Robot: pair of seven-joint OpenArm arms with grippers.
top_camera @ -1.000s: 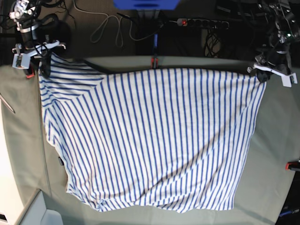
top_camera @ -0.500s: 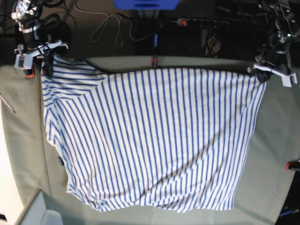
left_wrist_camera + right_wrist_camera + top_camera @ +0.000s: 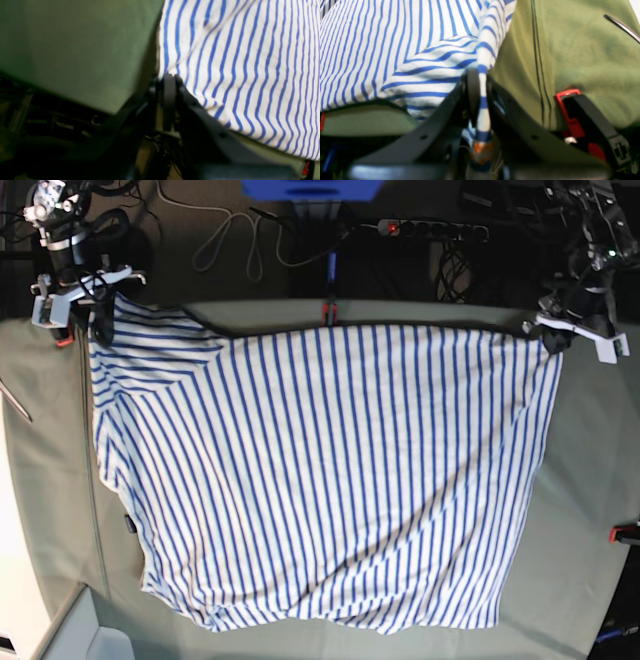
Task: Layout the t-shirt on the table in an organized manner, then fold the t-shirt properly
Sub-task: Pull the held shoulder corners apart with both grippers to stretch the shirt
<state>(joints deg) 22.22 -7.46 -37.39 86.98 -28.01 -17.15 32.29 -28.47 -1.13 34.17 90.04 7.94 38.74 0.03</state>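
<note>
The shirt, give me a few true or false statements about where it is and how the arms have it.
1. The shirt lies spread on the table. True.
2. The right gripper is open above the cloth. False: its fingers are shut on a shirt corner.
3. The left gripper pinches the shirt's edge. True.
4. The shirt is plain white. False: it has blue stripes.
5. The shirt is folded in half. False: it lies open.

T-shirt [image 3: 320,480] spread on the table [image 3: 590,470], held at two far corners.
The right gripper [image 3: 100,315] pinched the corner at the base view's left, the left gripper [image 3: 553,340] the opposite one.
</note>
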